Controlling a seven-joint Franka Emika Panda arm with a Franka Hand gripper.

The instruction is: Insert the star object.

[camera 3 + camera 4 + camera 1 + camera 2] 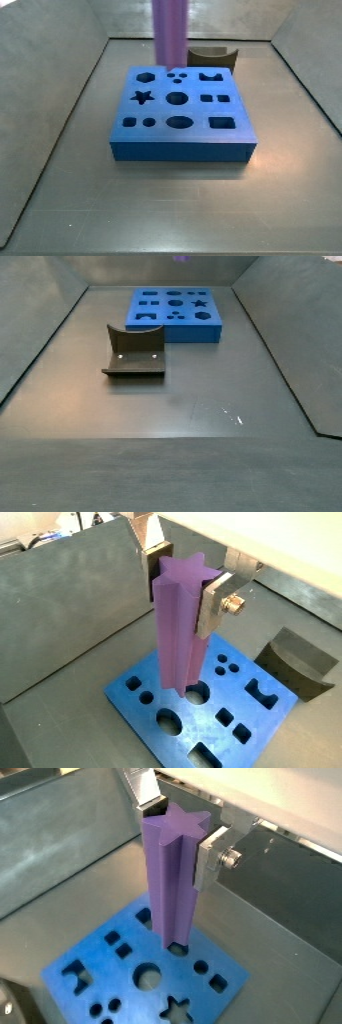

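A long purple star-section peg (181, 622) hangs upright between the silver fingers (214, 602) of my gripper (183, 592), which is shut on its upper end; it also shows in the second wrist view (171, 878) with my gripper (181, 833). Its lower end hovers over the blue block (181, 150) with several shaped holes, near the block's far edge (171, 55). The star hole (142, 97) lies off to one side of the peg and is open; it also shows in a side view (199, 302) and a wrist view (171, 1008). The gripper itself is out of both side views.
The dark fixture (134, 351) stands on the grey floor beside the blue block (175, 316), and shows too in a side view (210, 55) and a wrist view (301, 662). Grey walls (67, 90) enclose the floor on all sides.
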